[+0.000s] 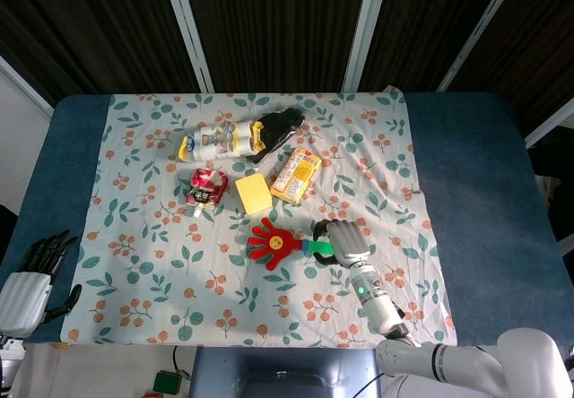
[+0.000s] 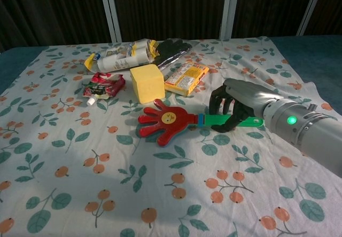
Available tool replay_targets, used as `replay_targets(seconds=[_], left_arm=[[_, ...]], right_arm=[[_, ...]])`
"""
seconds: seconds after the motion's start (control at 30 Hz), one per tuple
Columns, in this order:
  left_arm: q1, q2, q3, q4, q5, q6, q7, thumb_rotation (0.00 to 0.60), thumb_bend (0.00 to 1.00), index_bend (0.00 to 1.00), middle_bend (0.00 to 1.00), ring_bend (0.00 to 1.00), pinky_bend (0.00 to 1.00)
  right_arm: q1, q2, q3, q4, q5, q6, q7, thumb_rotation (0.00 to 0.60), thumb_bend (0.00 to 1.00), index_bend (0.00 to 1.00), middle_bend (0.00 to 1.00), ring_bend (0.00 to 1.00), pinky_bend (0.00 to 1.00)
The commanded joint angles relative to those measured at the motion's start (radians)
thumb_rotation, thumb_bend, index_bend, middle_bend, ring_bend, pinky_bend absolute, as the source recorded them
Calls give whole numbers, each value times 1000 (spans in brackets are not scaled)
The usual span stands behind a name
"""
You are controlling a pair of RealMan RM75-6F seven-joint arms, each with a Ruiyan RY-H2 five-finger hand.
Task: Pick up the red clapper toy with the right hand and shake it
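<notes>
The red clapper toy (image 2: 164,121), a red hand shape on a green handle (image 2: 224,121), lies near the middle of the floral cloth; it also shows as the clapper (image 1: 273,243) in the head view. My right hand (image 2: 231,104) grips the green handle, fingers curled over it and thumb under it. In the head view the right hand (image 1: 339,237) covers most of the handle. The red end looks tilted slightly off the cloth. My left hand (image 1: 36,274) hovers over the table's near left corner, fingers apart, holding nothing.
Behind the clapper stand a yellow block (image 2: 147,83) and an orange snack box (image 2: 186,78). A red-and-white pouch (image 2: 102,84), a white and yellow tube (image 2: 120,59) and a black glove (image 2: 173,50) lie further back. Blue table (image 1: 466,183) borders the cloth.
</notes>
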Motion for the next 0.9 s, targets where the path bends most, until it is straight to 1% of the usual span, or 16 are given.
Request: replay_targets(seconds=[0.03,0.17,0.3,0.4,0.5,0.6,0.7,0.73,0.8,0.83,0.9], left_arm=[[-1,0,-1,-1,-1,-1,1,600,407,0,0,0,90],[-1,1,0,-3,-3,-5,3,600,409,0,0,0,91],[-1,1,-1,-3,-4,-5,2,600,413,0,0,0,92],[-1,1,-1,-3,-5,-6,3,600,411,0,0,0,92],[-1,1,-1,-4,-5,-5,4,600,410,0,0,0,92],[0,1,-1,-4,-6,-4,5,600,409,0,0,0,92],[0,1,-2,-4,-8,-5,6,600,409,0,0,0,92],[0,0,-2,-4,-8,-5,7,600,409,0,0,0,92],[0,0,-2,-4,-10,-7,8,600,410,0,0,0,92],[0,0,-3,-5,-11,-7,9,600,409,0,0,0,92],[0,-1,-3,-5,-11,-7,11,600,410,0,0,0,92]], right_arm=[[-2,-2,2,3,-2,0,5,600,483,871,619,579,697],[-5,-5,6,5,-10,1,19,600,495,880,663,663,769],[-11,-13,11,11,-28,6,52,600,506,927,724,732,843],[-18,-19,15,18,-44,6,94,600,516,949,757,789,896],[-30,-22,19,20,-62,1,161,600,522,959,776,812,916],[-50,-23,29,17,-96,1,276,600,533,960,792,829,933],[-69,-24,36,19,-156,3,436,600,546,959,800,838,939],[-77,-15,36,9,-185,-9,525,600,547,959,802,841,941],[-86,6,31,-9,-241,-25,665,600,549,958,804,844,943],[-92,18,28,-17,-283,-23,754,600,550,957,804,844,943],[-98,42,16,-34,-349,-20,890,600,551,952,805,844,943]])
